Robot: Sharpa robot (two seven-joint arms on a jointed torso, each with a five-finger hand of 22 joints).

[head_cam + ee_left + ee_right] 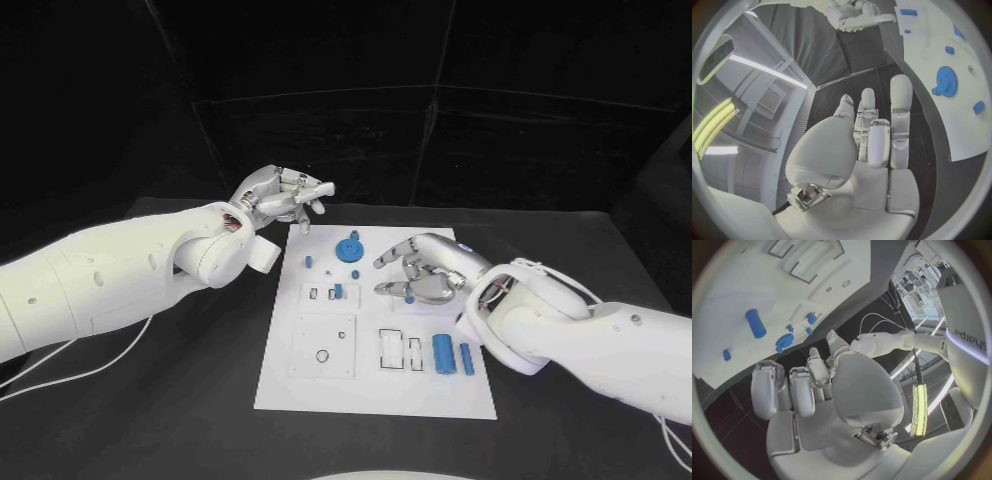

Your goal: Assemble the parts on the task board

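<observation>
The white task board (378,385) lies in the middle of the table. A blue gear (351,248) stands near its far end, and small blue parts (338,291) sit in slots in front of it. Two blue cylinders (443,353) lie near the board's right edge. My right hand (423,268) hovers over the board's far right part with its fingers curled, holding nothing. A small blue part (410,298) lies just under it. My left hand (281,195) is raised off the board's far left corner, empty. The left wrist view shows its fingers (900,107) straight, with the gear (946,81) beyond them.
The board carries several empty recesses (323,345) on its near half. Black table (159,420) spreads on both sides of the board. In the right wrist view a blue cylinder (755,323) and smaller blue parts (786,341) lie on the board (729,295) beyond the fingers.
</observation>
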